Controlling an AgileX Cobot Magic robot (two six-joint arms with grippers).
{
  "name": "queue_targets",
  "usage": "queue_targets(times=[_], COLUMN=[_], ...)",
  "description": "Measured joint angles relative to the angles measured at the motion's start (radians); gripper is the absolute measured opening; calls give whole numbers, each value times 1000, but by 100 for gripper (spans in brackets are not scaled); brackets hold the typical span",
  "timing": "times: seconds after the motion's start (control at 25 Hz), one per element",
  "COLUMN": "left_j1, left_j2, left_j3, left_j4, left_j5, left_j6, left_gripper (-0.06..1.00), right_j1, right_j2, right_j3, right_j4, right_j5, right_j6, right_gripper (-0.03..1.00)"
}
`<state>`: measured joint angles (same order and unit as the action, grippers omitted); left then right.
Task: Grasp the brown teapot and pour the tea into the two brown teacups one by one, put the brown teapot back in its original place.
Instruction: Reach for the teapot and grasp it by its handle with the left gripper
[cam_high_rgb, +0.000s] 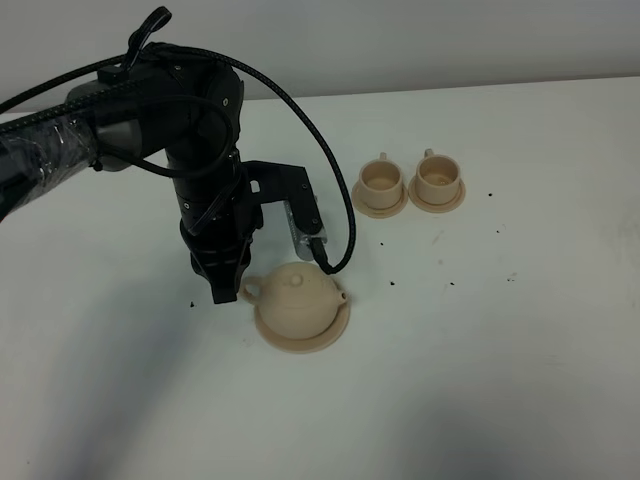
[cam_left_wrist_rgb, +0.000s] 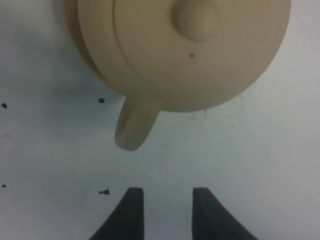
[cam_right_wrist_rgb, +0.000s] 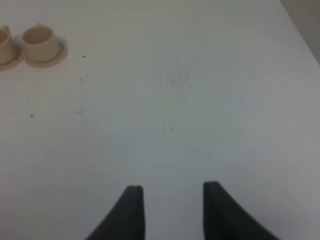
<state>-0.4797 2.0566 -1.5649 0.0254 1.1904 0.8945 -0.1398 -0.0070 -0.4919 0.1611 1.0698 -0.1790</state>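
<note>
The brown teapot (cam_high_rgb: 298, 293) stands upright on its flat round saucer (cam_high_rgb: 300, 338), the original place, at the front centre, with its loop handle (cam_high_rgb: 250, 291) pointing left. My left gripper (cam_high_rgb: 222, 285) hangs just left of the handle, open and empty. In the left wrist view the handle (cam_left_wrist_rgb: 134, 127) lies ahead of the left gripper (cam_left_wrist_rgb: 164, 197), apart from both fingers. The two brown teacups (cam_high_rgb: 381, 178) (cam_high_rgb: 437, 173) stand on small saucers at the back right. My right gripper (cam_right_wrist_rgb: 172, 195) is open and empty over bare table, and it sees the cups (cam_right_wrist_rgb: 40, 37) far off.
The left arm and its black cable (cam_high_rgb: 300, 130) arch over the table behind the teapot. Small dark specks (cam_high_rgb: 392, 283) dot the white tabletop. The right arm is outside the exterior high view.
</note>
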Motion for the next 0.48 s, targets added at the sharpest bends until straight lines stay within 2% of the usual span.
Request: queue_targets(times=[0.2, 0.48], left_j1=[0, 0], left_j2=[1, 13], left_j3=[0, 0], left_j4=[-2, -10], left_j5=[-10, -44], left_j6=[24, 31], left_gripper=[31, 42], right_j1=[0, 0], right_j2=[0, 0], right_j3=[0, 0], right_j4=[0, 1], right_j5=[0, 0], right_j6=[0, 0], right_gripper=[31, 31])
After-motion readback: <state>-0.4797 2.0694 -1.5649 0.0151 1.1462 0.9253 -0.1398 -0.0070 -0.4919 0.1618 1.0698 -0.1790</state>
